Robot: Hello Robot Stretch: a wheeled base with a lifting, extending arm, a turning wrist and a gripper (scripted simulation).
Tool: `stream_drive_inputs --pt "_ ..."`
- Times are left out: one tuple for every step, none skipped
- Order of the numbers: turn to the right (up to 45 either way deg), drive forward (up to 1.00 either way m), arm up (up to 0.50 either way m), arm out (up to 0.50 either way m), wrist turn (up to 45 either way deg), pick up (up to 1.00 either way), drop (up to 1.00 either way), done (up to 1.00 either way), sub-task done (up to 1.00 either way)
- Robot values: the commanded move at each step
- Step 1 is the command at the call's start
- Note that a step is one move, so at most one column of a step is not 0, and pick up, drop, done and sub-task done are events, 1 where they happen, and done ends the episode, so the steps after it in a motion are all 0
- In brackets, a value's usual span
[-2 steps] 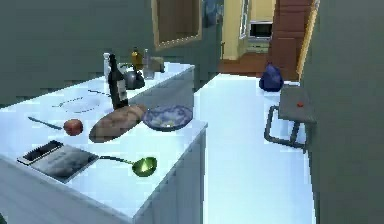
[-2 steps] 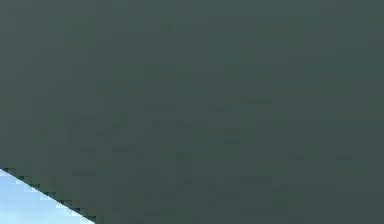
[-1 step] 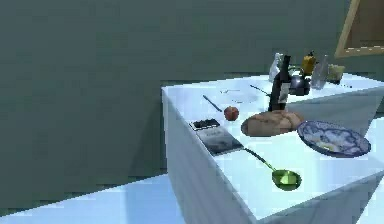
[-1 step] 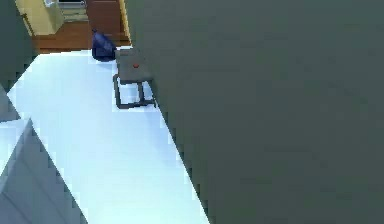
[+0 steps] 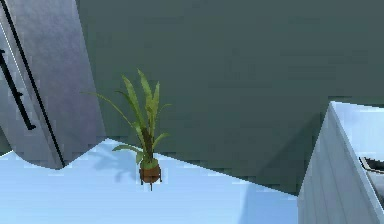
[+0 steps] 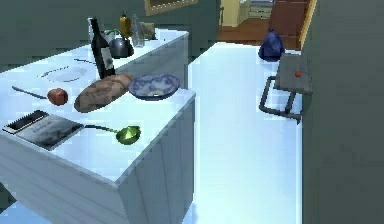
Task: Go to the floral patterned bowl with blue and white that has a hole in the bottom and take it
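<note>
A shallow bowl with a blue and white pattern [image 6: 153,87] sits on the pale counter [image 6: 150,150] near its right edge, in the arm side view's left half. A brown loaf of bread [image 6: 102,92] lies just left of the bowl. A dark wine bottle [image 6: 102,50] stands behind the loaf.
On the counter are also a red round fruit [image 6: 58,96], a green ladle [image 6: 125,134], a dark flat tray [image 6: 40,128] and a kettle [image 6: 120,46]. A grey chair [image 6: 285,85] and a blue garbage bag stand on the pale floor. Ahead are a potted plant [image 5: 148,135], a grey fridge [image 5: 45,80] and a white unit [image 5: 345,165].
</note>
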Motion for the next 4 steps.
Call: stream_drive_inputs --pt "0.0 0.00 0.50 0.00 0.0 0.00 0.00 0.00 0.00" --pt "0.0 0.00 0.38 0.00 0.0 0.00 0.00 0.00 0.00" --pt "0.0 0.00 0.00 0.50 0.0 0.00 0.00 0.00 0.00" --pt "0.0 0.00 0.00 0.00 45.0 0.00 0.00 0.00 0.00"
